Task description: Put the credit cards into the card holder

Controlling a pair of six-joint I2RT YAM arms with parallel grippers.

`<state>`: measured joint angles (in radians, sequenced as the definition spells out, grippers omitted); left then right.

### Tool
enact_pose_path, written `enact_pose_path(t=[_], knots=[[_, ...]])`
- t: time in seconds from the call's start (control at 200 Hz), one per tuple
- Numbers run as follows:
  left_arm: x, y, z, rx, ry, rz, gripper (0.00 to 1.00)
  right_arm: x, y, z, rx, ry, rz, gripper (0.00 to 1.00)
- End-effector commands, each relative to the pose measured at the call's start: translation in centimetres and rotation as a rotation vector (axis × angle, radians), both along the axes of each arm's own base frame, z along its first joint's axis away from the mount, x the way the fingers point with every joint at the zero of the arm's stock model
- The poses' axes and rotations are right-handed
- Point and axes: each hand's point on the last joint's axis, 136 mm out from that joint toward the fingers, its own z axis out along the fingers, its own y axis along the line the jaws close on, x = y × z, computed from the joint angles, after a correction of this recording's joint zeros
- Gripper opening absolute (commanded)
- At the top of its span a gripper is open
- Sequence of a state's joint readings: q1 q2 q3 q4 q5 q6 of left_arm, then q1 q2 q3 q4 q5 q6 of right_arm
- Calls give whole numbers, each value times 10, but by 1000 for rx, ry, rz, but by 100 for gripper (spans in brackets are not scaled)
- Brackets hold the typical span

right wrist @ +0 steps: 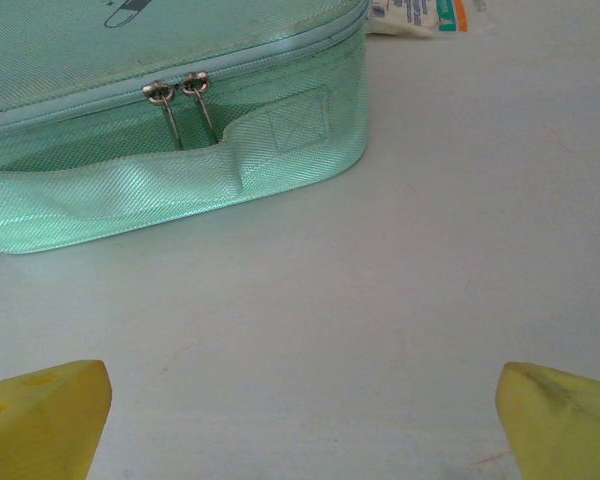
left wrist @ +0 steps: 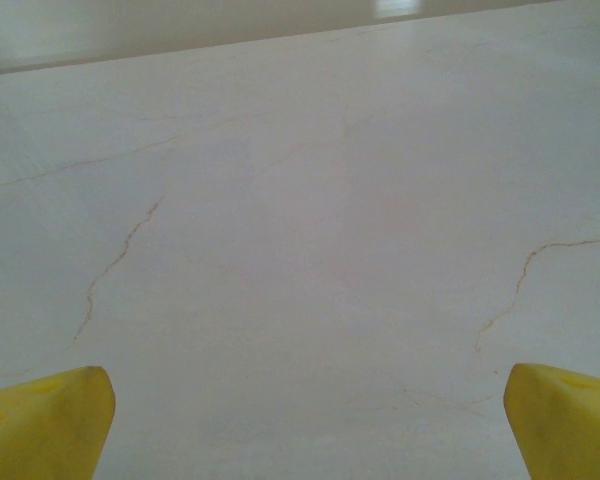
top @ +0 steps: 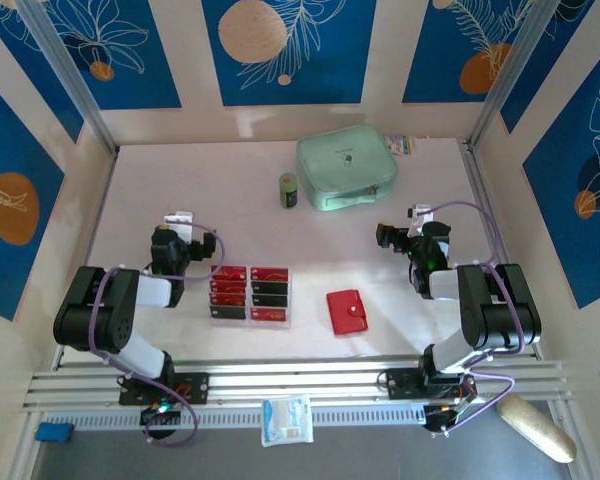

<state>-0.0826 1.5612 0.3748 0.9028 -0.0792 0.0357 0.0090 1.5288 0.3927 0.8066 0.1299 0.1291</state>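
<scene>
Credit cards (top: 250, 292), thin red and black plastic rectangles: we see them stacked in two columns inside a clear plastic tray (top: 288, 312), close to the near edge of the pale table (top: 180, 170), left of centre. We read the tray as a staging spot, with the cards sorted and reachable by either arm.

The red square fold-over card holder (top: 348, 311) lies flat just right of the tray, not touching it, also by the near edge. It is folded shut with the silver snap stud up, so we judge it has to be opened before any card goes in.

The left gripper (top: 177, 222) hovers over bare table beyond the tray. In the left wrist view its yellow fingers (left wrist: 50, 420) are spread wide with nothing between them. The right gripper (top: 392, 236) is over the right half, well beyond the holder and aimed at the far edge. Its fingers (right wrist: 45, 415) are also spread wide and hold nothing. We judge neither arm is committed to a grasp yet.

A mint-green zip pouch (top: 346, 166) sits at the far edge, zipped shut, with a printed packet (right wrist: 420, 15) just to its right and a small green cylinder (top: 288, 190) upright to its left. None of these are needed for the task.

Unclear to us:
- The card count, since the stacks overlap.
- Whether the stud is actually snapped.
- The holder's inner pockets, which are folded away.
- The fingertips from above, because the wrist hardware covers them.
</scene>
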Motion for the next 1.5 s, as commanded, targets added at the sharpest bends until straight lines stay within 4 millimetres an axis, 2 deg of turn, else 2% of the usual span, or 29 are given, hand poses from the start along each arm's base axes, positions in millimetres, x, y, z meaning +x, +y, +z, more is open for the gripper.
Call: enact_pose_path(t=[0.0,0.455,0.655,0.82,0.925,1.045,1.115,1.2,1.245,1.3,1.405,1.495], knots=[[4,4,7,2,-30,12,100,7,1,11,-11,-32,21,99],[5,5,4,-11,-13,9,100,8,0,11,-9,-26,18,99],[-2,-4,15,-12,-50,-55,100,5,6,16,-14,-46,48,99],[-6,15,31,-6,-51,60,100,7,5,43,-74,-17,-2,99],[-7,32,41,-9,-47,170,100,3,2,71,-52,-1,-58,99],[-12,50,51,-4,-32,280,100,-12,0,99,39,57,-114,99],[-17,60,58,-13,-6,350,100,-23,-11,119,138,72,-211,99],[-22,67,72,-44,30,412,100,-44,-22,129,291,137,-314,99],[-24,67,79,-72,51,425,100,-52,-20,137,356,142,-303,99],[-26,65,88,-117,75,435,100,-60,-8,147,398,141,-225,99],[-33,56,104,-227,135,439,100,-74,9,161,396,185,-144,99],[-40,41,116,-316,197,394,100,-83,23,171,385,233,-72,100]])
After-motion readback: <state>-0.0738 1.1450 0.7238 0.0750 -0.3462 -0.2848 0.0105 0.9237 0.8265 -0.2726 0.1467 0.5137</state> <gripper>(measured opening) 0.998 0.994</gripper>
